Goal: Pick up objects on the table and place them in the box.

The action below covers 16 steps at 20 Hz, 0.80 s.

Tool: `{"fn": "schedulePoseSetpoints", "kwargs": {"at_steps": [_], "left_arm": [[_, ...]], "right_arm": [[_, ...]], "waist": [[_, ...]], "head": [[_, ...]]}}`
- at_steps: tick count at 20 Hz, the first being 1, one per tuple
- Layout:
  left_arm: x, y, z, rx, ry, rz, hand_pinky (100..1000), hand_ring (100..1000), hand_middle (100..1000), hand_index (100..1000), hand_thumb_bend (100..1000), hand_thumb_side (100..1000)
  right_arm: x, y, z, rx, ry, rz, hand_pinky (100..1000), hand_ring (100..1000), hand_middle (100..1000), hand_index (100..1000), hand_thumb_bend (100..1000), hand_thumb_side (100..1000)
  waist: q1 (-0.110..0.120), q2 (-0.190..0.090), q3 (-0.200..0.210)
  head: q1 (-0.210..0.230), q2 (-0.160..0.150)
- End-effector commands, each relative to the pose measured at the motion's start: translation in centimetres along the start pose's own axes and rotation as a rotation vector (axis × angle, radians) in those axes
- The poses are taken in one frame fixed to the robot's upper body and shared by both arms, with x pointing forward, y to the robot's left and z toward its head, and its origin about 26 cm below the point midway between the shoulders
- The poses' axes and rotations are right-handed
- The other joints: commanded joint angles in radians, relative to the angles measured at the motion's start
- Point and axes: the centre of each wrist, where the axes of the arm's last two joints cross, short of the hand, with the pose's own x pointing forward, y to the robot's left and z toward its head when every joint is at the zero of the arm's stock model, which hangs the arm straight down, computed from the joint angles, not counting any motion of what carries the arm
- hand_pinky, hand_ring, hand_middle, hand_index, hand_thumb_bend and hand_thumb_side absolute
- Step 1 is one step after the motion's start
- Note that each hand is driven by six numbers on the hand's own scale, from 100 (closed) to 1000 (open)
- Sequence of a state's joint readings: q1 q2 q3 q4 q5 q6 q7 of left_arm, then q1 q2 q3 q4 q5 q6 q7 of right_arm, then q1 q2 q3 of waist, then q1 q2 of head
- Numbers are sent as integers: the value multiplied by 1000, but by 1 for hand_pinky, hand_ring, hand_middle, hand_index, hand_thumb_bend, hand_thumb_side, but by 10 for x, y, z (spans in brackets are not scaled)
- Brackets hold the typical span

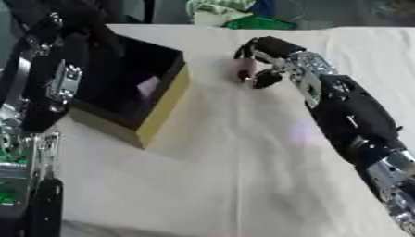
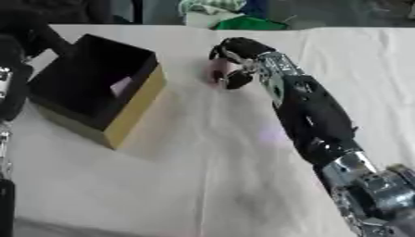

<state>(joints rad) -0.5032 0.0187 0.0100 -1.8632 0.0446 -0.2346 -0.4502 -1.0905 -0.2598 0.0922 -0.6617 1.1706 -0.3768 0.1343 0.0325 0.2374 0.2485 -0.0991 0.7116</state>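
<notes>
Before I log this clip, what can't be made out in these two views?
- Pink object: blurred and partly covered by the right hand; its kind is unclear.
- Box: the dark inside hides most contents; only a pale purple patch shows.
- Left hand: only partly seen; the left arm crosses the left edge.

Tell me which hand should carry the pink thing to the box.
Right. The right hand is already curled round the pink object, beside the box. The left arm is to the left of the box.

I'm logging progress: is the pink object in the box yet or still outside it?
Outside. The pink object sits in the right hand's curled fingers, over the cloth to the right of the box.
</notes>
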Motion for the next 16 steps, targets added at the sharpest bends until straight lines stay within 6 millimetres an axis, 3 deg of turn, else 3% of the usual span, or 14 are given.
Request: {"fn": "schedulePoseSetpoints", "kwargs": {"at_steps": [1, 2, 6, 16], "left_arm": [[7, 5, -6, -9, -30, -20, 634, 533, 555, 754, 100, 536], [7, 5, -6, -9, -29, -20, 634, 533, 555, 754, 100, 536], [7, 5, -5, -8, -27, -20, 634, 533, 556, 754, 100, 537], [8, 4, -4, -10, -22, -20, 634, 533, 556, 754, 100, 534]], "right_arm": [[-1, -14, -1, -74, 2, 39, 797, 662, 370, 586, 100, 178], [-1, -15, -1, -92, 1, 42, 787, 620, 307, 522, 100, 172], [4, -22, -2, -177, -32, 59, 767, 573, 230, 426, 100, 149], [45, -82, -7, -411, -250, 107, 750, 558, 224, 389, 100, 100]], "waist": [[0, -15, 0], [0, -15, 0], [-3, -17, -4], [-11, -28, -13]], "head": [[1, 5], [1, 5], [4, 3], [3, -1]]}}
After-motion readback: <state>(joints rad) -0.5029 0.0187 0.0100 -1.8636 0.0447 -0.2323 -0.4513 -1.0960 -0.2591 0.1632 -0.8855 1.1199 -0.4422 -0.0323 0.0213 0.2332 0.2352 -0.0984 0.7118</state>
